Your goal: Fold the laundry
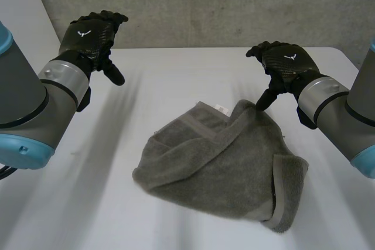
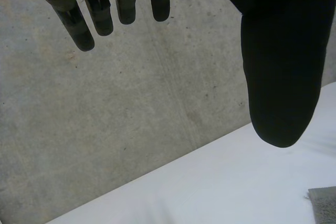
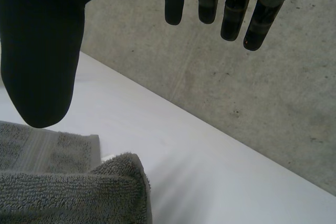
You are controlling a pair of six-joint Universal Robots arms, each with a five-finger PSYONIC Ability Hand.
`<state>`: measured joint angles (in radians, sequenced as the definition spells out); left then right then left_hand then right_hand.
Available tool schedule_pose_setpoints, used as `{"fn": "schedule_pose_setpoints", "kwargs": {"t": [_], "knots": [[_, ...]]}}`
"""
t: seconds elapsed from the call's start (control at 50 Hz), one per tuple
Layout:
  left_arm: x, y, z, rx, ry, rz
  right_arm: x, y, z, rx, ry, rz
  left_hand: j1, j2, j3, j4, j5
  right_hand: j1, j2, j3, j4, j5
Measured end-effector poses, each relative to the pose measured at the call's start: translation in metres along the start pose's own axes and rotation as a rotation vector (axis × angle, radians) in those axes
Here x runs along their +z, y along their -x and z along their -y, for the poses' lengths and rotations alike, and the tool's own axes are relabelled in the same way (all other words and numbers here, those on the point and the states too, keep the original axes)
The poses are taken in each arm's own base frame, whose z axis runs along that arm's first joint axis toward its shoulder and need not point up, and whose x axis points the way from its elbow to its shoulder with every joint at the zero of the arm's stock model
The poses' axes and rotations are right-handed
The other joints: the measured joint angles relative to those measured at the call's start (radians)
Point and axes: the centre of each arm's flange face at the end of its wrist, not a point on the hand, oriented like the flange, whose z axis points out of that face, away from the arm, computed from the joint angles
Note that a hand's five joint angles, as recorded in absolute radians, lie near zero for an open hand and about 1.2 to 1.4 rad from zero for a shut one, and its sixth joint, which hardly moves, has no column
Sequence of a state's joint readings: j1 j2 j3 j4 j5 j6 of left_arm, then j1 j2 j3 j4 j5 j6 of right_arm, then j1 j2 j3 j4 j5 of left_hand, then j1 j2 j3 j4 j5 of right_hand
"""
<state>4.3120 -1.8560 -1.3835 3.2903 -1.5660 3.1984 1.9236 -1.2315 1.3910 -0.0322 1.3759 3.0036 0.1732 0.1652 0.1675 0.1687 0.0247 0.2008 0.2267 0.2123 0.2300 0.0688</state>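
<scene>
A grey towel (image 1: 222,165) lies loosely bunched on the white table (image 1: 88,203), right of the middle, with a small white label at its far edge. My right hand (image 1: 285,65) hovers well above the towel's far right part, open, thumb pointing down toward the cloth. In the right wrist view the towel (image 3: 68,187) lies below the thumb (image 3: 42,61), and the fingers (image 3: 233,14) are straight and hold nothing. My left hand (image 1: 91,34) hangs open above the table's far left, well clear of the towel. Its fingers (image 2: 100,9) and thumb (image 2: 281,61) are spread apart.
A grey concrete wall (image 1: 234,4) rises right behind the table's far edge. Bare white tabletop stretches left of the towel and in front of it. A towel corner (image 2: 323,203) peeks in beside the left thumb.
</scene>
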Motion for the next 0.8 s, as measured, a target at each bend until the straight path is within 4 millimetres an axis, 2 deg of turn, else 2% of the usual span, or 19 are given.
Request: {"fn": "schedule_pose_setpoints", "kwargs": {"t": [0.8], "knots": [[-0.0004,-0.0003,0.0006,0.000,-0.003,-0.001,-0.0002,0.0015,-0.0008,0.000,0.002,0.004,0.000,0.000,0.000,0.000,0.000,0.000,0.000,0.000,0.000,0.000]]}}
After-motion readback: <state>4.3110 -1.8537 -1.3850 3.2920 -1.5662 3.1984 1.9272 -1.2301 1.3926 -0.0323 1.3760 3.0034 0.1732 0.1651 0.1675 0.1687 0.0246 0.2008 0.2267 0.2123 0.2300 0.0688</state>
